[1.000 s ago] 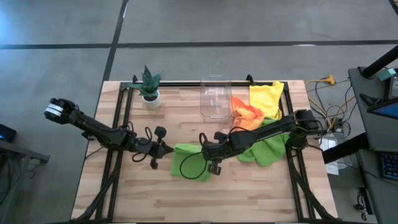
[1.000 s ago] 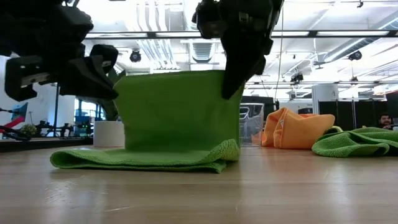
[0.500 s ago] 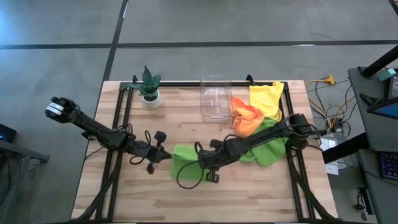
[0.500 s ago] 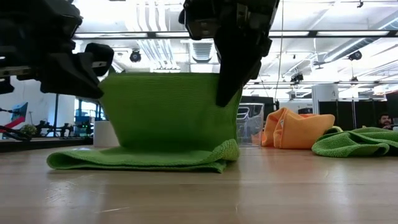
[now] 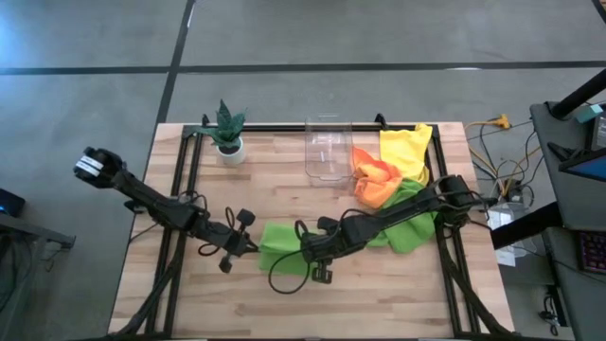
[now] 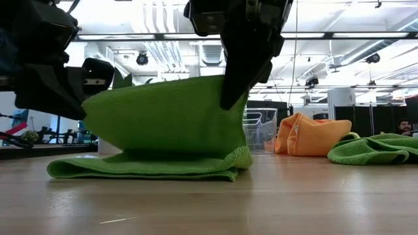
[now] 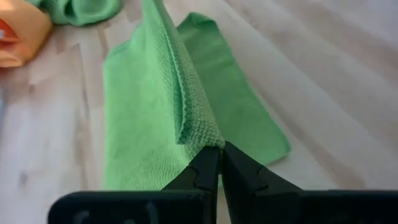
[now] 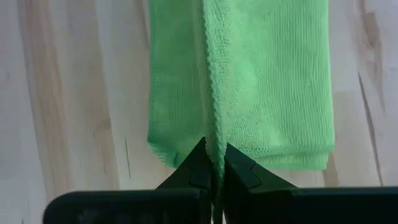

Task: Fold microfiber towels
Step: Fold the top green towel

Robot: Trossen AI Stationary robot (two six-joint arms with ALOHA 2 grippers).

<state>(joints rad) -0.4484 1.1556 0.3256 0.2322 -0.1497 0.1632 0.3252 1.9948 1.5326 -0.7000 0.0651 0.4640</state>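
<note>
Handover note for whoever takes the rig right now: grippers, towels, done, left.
Left gripper: shut on a corner of the lime green towel, mid-table.
Right gripper: shut on that towel's other lifted corner.
The towel's held edge is raised; its lower part lies flat on the table.
Second green towel, orange towel and yellow towel lie crumpled in a pile at the table's right, beside the clear bin.
Done: no towel fully folded yet.
Left: lay this fold down, finish it, then fold the other three.
</note>
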